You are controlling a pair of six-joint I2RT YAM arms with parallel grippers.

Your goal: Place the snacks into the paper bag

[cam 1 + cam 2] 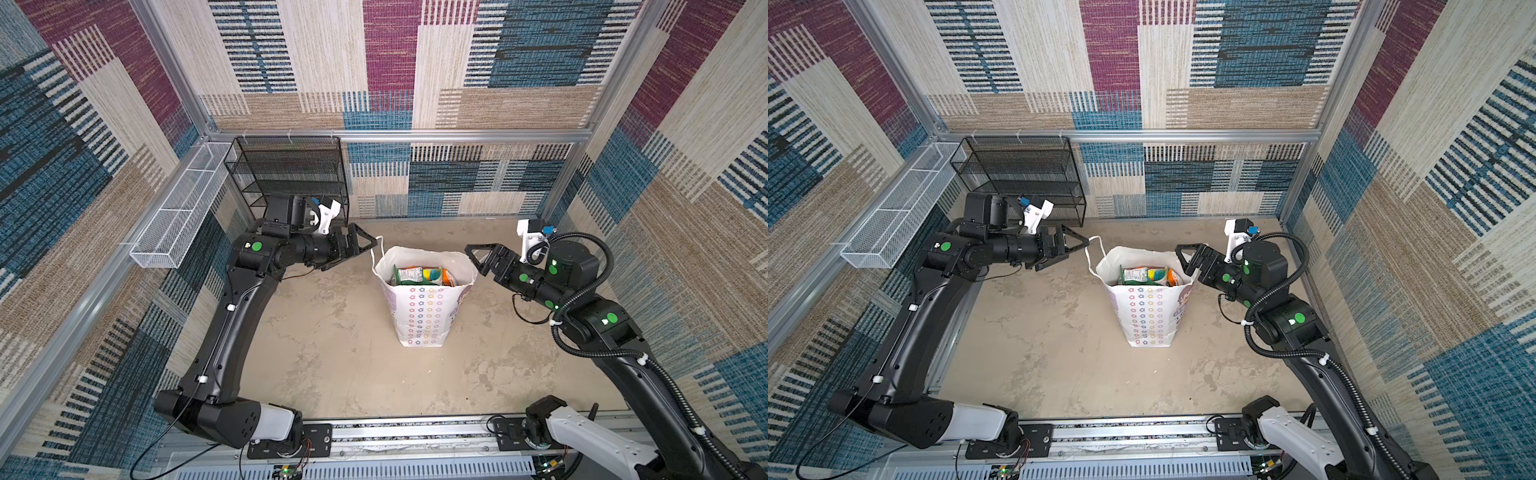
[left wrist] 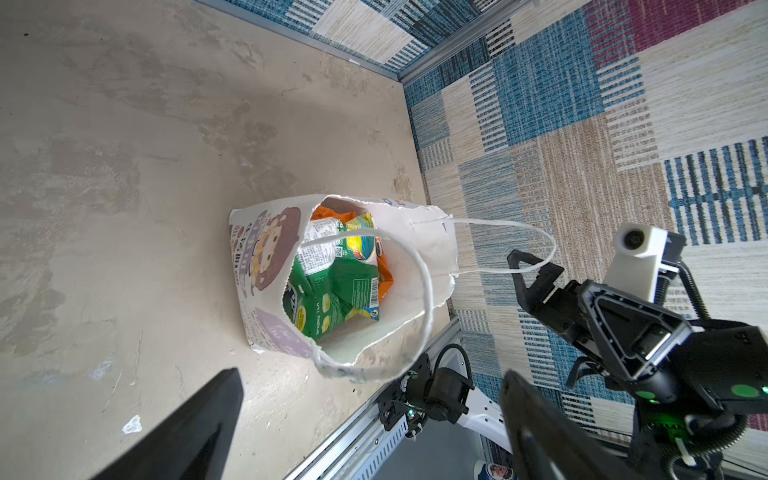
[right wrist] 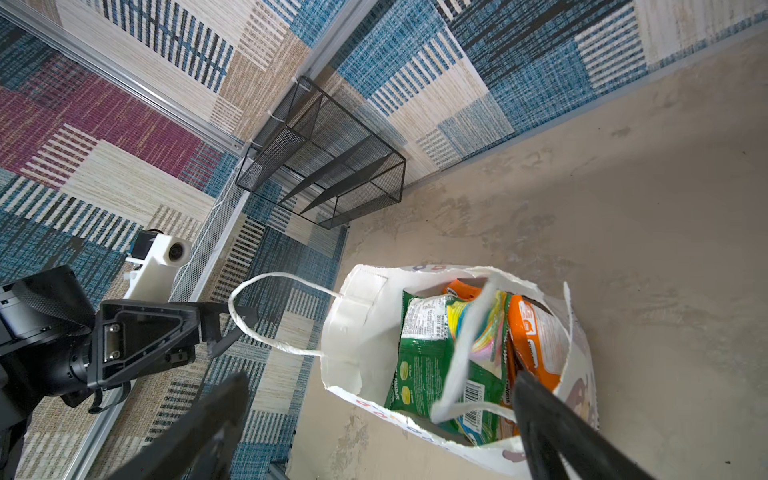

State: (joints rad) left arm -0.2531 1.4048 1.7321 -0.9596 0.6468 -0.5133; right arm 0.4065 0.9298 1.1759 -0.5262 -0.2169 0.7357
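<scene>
The white paper bag (image 1: pixel 419 316) (image 1: pixel 1148 316) with rows of coloured flower prints stands upright at the middle of the table, its mouth open. The snacks (image 1: pixel 419 275) (image 1: pixel 1148 276), green, orange and multicolour packets, stand inside it (image 2: pixel 332 286) (image 3: pixel 424 345). My left gripper (image 1: pixel 357 251) (image 1: pixel 1073 251) is open just left of the bag, its upper fingertip at the left loop handle (image 1: pixel 377 247) (image 3: pixel 249 316). My right gripper (image 1: pixel 476 259) (image 1: pixel 1185 261) is open at the bag's right rim, with the right handle (image 3: pixel 461 374) hanging loose between its fingers.
A black mesh shelf rack (image 1: pixel 291 174) stands in the back left corner. A white mesh basket (image 1: pixel 178 216) hangs along the left wall. An aluminium rail (image 1: pixel 415 436) with both arm bases runs along the front edge. Patterned walls enclose the beige table (image 1: pixel 332 353).
</scene>
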